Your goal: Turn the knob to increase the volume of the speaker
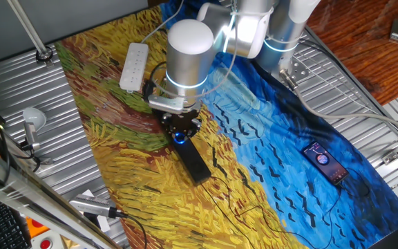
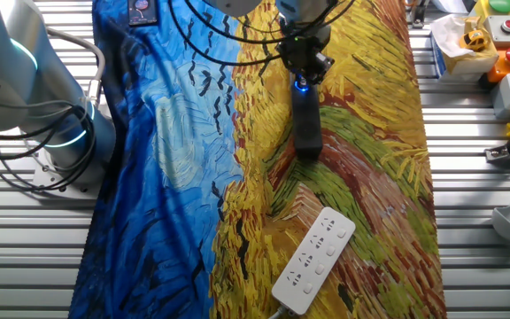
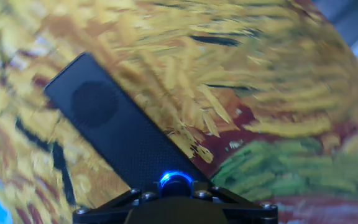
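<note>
**Asker:** Where is the speaker, and where does the arm stand to it?

**Describer:** The speaker, a long slim black bar, lies flat on a painted cloth of yellow and blue swirls, near the cloth's middle; in one fixed view its long axis runs on a diagonal, from under the arm's wrist down toward the lower right; the gripper hangs directly above the bar's upper end, pointing straight down.

**Asker:** And the knob?

**Describer:** The knob, a small round dial with a blue glowing ring, sits on the bar's top face; in the hand view it lies right at the lower edge, just in front of the gripper's black body, with the bar stretching away up and to the left; so the knob is directly below the hand, not off to a side.

**Asker:** Are the fingers open or closed?

**Describer:** I cannot tell; no view shows the fingertips clearly, nor whether they touch the knob; in the other fixed view the blue glow shows just beneath the dark hand.

**Asker:** What does the turn depend on?

**Describer:** In my judgement, on the wrist's own axis staying in line with the knob's centre; a white power strip and a phone lie well apart, out of the way.
</note>
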Motion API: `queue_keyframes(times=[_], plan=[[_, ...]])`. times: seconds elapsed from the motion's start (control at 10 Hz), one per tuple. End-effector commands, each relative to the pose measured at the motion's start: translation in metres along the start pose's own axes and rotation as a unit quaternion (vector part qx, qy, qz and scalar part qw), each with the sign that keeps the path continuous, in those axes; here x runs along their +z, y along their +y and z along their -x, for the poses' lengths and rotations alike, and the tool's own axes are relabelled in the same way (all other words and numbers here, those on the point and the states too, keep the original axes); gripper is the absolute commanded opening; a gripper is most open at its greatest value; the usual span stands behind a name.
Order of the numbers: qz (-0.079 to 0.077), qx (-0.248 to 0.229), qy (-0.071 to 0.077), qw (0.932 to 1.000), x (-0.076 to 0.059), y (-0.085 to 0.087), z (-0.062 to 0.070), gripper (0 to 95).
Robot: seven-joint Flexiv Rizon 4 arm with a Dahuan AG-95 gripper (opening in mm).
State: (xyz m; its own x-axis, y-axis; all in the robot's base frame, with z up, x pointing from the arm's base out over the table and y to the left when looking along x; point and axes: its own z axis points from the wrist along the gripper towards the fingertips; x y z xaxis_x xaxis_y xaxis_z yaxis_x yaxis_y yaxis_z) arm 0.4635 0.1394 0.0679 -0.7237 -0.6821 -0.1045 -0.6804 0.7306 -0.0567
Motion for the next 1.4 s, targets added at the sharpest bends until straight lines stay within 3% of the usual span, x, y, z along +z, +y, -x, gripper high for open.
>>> queue_keyframes(times=[0.1,0.2,0.3,0.4,0.7,1.0,1.2,1.3,1.4], plan=[[-0.002,0.169,-0.007,0.9856,0.0007,-0.0019,-0.0006,0.0],[-0.002,0.187,-0.007,0.9823,0.0004,-0.0021,-0.0007,0.0],[0.000,0.242,-0.007,0.9702,0.0004,-0.0021,-0.0007,0.0],[0.001,0.257,-0.006,0.9664,0.0004,-0.0021,-0.0007,0.0],[0.006,0.369,-0.002,0.9293,0.0003,-0.0022,-0.0007,0.0],[0.011,0.429,0.000,0.9032,0.0003,-0.0022,-0.0007,0.0],[0.014,0.451,-0.001,0.8922,0.0002,-0.0022,-0.0006,0.0],[0.018,0.473,-0.001,0.8811,-0.0001,-0.0022,-0.0006,0.0],[0.019,0.485,0.001,0.8741,-0.0011,-0.0022,-0.0005,0.0]])
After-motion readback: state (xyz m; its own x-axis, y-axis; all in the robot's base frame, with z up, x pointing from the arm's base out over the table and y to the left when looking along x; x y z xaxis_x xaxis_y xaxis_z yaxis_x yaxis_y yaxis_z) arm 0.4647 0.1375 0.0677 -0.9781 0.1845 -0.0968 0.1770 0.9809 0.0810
